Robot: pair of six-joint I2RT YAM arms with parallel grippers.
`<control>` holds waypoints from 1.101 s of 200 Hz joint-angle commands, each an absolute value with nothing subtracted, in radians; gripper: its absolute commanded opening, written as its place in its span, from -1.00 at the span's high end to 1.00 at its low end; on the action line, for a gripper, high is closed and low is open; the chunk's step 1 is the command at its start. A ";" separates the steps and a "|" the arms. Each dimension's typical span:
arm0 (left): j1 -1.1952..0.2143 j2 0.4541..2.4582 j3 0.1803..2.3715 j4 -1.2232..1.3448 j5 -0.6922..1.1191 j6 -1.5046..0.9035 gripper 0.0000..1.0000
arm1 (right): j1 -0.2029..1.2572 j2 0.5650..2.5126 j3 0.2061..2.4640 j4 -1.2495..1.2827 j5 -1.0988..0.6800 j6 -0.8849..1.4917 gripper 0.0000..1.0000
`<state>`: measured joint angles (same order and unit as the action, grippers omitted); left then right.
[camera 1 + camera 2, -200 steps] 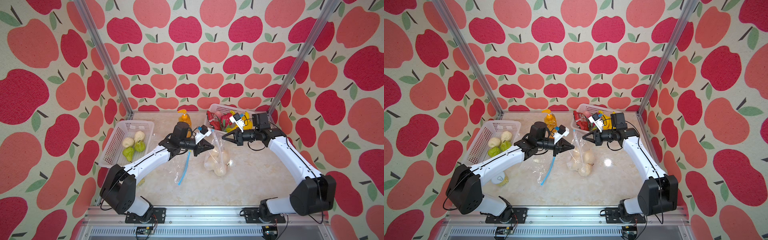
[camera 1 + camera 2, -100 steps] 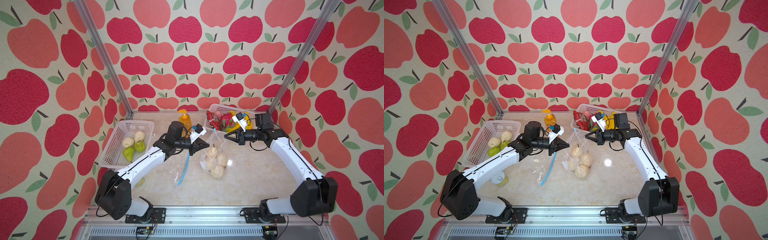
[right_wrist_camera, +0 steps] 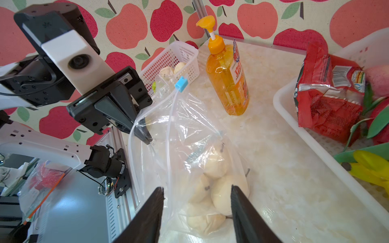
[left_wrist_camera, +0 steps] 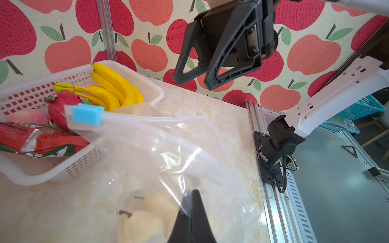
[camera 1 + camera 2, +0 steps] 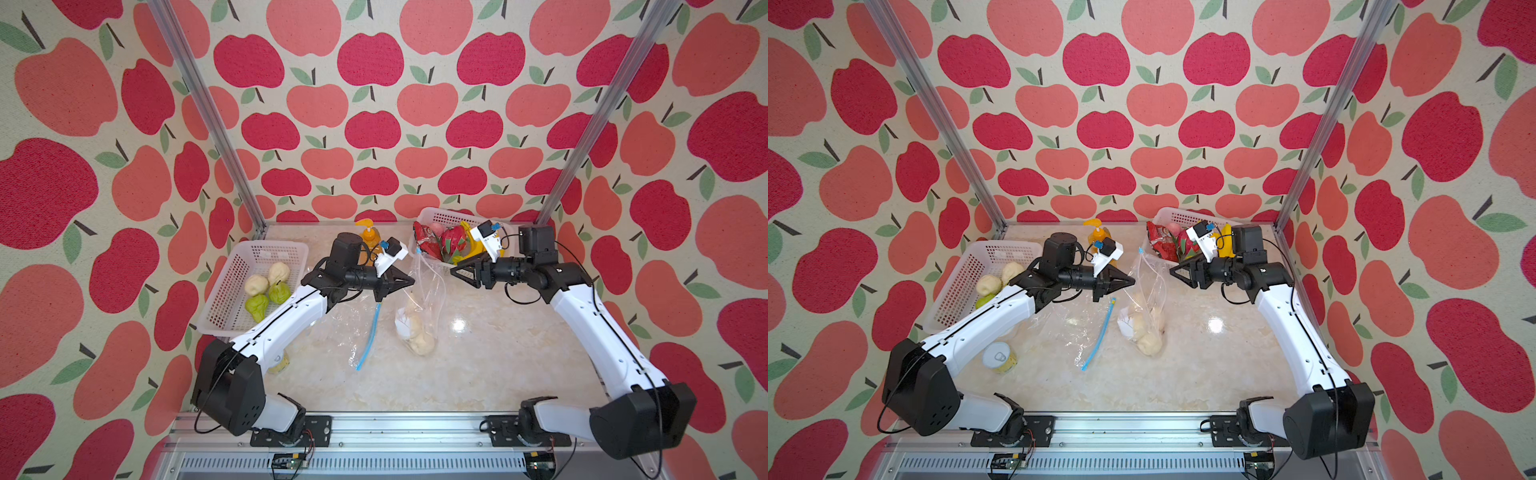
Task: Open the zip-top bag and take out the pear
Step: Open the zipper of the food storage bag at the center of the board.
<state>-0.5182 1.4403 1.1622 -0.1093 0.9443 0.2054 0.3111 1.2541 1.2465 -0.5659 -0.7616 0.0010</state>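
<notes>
— Clear plastic, standing tall mid-worktop: is that the zip-top bag (image 5: 424, 291)?

— Correct. Its lower end rests on the worktop (image 5: 490, 365), and the pale pears (image 5: 417, 338) are bunched inside at the bottom.

— Left gripper (image 5: 411, 282)?

— Jaws pressed together on one lip of the bag's mouth, holding that lip up (the right wrist view shows the film pinched at the tips).

— Right gripper (image 5: 454, 272)?

— Jaws apart at a moderate gap, gripping nothing. It sits near the opposite side of the mouth, pointing toward the left gripper.

— Zip condition?

— Mouth open. The blue slider (image 3: 181, 84) sits at the far end of the track, toward the back wall.

— Adjacent items?

— A second bag (image 5: 340, 328) lies flat just beside the first, partly under the left arm. An orange pump bottle (image 5: 369, 241) stands behind.
</notes>
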 commanded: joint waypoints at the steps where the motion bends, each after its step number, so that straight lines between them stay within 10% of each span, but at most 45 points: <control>1: -0.530 1.457 1.215 -0.149 0.985 0.224 1.00 | 0.404 1.190 1.270 -0.586 -0.555 0.105 -0.21; 57: -0.538 1.443 1.206 -0.149 0.974 0.231 1.00 | 0.578 1.167 1.215 -0.577 -0.103 0.341 -0.32; 105: -0.538 1.449 1.218 -0.153 0.976 0.244 1.00 | 0.629 1.213 1.181 -0.558 -0.112 0.374 -0.40; 168: -0.496 1.439 1.271 -0.267 0.996 0.303 1.00 | 0.643 1.288 1.276 -0.682 0.029 0.335 0.73; 220: -0.387 1.388 1.311 -0.469 1.095 0.432 1.00 | 0.529 1.289 1.357 -0.771 -0.111 0.203 1.00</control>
<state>-0.4236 1.4357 1.2552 -0.3298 1.0134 0.3313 0.5720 1.2953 1.2903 -0.6914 -0.0517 0.2913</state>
